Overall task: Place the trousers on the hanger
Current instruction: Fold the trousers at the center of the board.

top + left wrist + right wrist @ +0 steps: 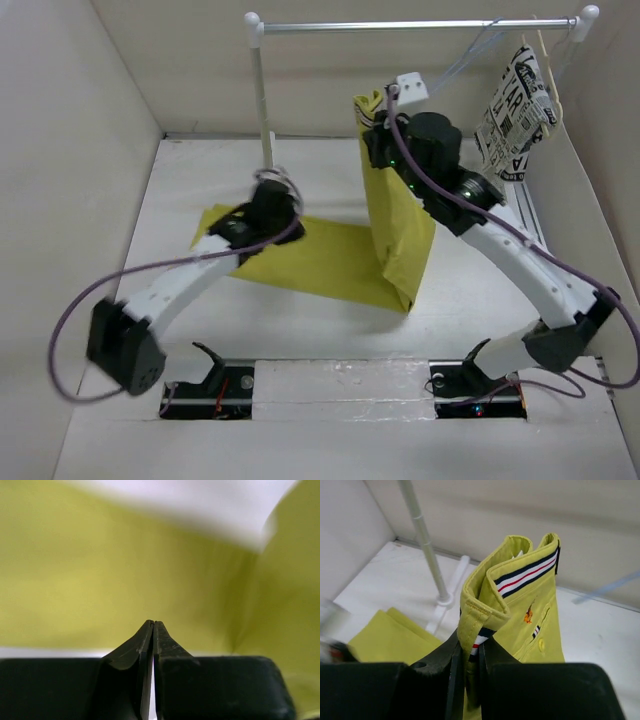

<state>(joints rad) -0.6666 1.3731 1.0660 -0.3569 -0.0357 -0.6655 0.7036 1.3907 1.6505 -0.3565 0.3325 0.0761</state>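
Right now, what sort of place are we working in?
Probably a lab test booth for garment handling, not a home: plain white walls box in a white table, with a small clothes rail at the back holding printed cloth.

Observed left arm [180, 285], white-shelled with black joints, reaching forward and inward, elbow out to the left, left wrist [265, 212] low over white worktop [330, 340]. Found left jaws fully closed, tips meeting. Observed right arm [520, 250], same build, raised high, right wrist [430, 140] well above worktop. Found right jaws clamped on waistband of mustard-yellow fabric trousers [520, 605].
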